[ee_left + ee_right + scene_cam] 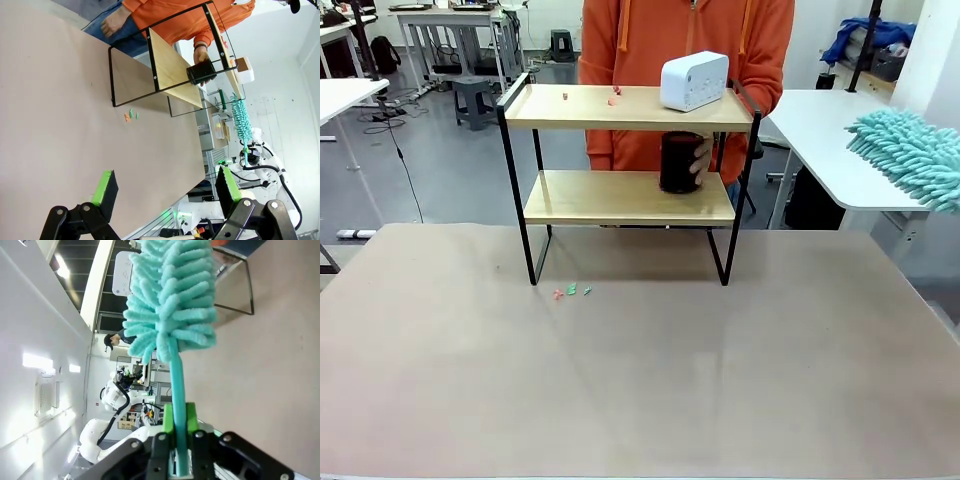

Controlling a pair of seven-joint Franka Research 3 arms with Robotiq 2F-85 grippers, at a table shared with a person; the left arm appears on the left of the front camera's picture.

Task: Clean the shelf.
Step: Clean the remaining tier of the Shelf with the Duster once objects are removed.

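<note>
Shelf [590, 108]: person's hand [702, 160] holds dark canister [676, 162] on lower board.
Right gripper [179, 418]: clamps teal duster [170, 305].
Left gripper [166, 184]: spread, empty.
Next: likely dusting the boards.

the pale brown table [640, 390] carries the shelf [600, 198] toward 12 o'clock from its middle, all four black legs on the tabletop, and a few small pink and green scraps [572, 291] lie just at 4 o'clock from the foot of its front left leg. on the top board a white box [694, 81] sits at the 3 o'clock end, with tiny red bits [614, 98] at its 9 o'clock. a dark cylinder [678, 162] stands on the lower board, toward 3 o'clock.
</note>
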